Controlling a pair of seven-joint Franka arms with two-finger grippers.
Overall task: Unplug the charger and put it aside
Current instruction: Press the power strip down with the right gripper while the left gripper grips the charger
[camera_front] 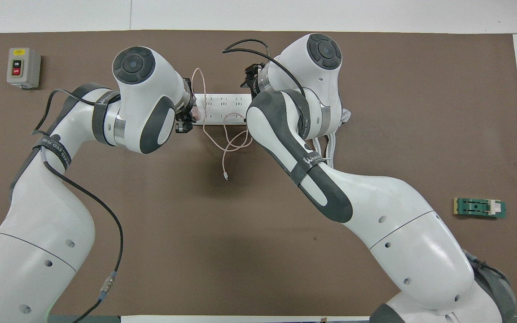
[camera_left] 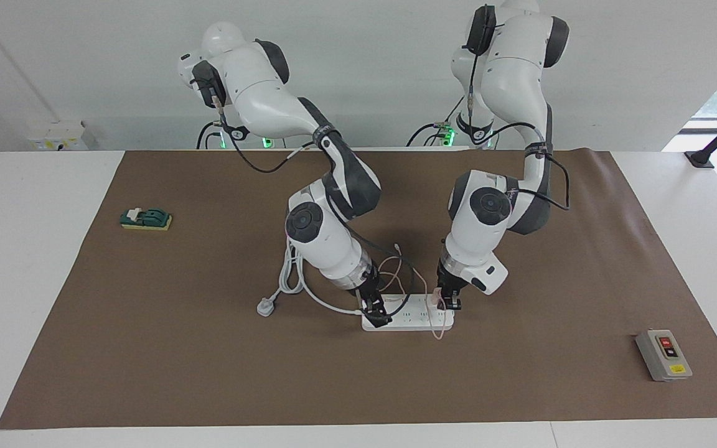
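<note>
Charger (camera_left: 434, 301): plugged at power strip (camera_left: 411, 318) end, largely hidden.
Left gripper (camera_left: 447, 303): fingers part open around charger.
Right gripper (camera_left: 376, 313): above strip's other end; finger state unclear.
Room: bare mat (camera_left: 209, 373) around strip.

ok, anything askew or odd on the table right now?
Nothing damaged or spilled. Only untidy bit: the charger's thin pink cable lies in loose loops across the power strip, between the two grippers.

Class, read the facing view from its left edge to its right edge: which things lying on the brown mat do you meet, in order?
Green block → white plug → power strip → charger, plugged in at the strip's end → grey button box.
</note>
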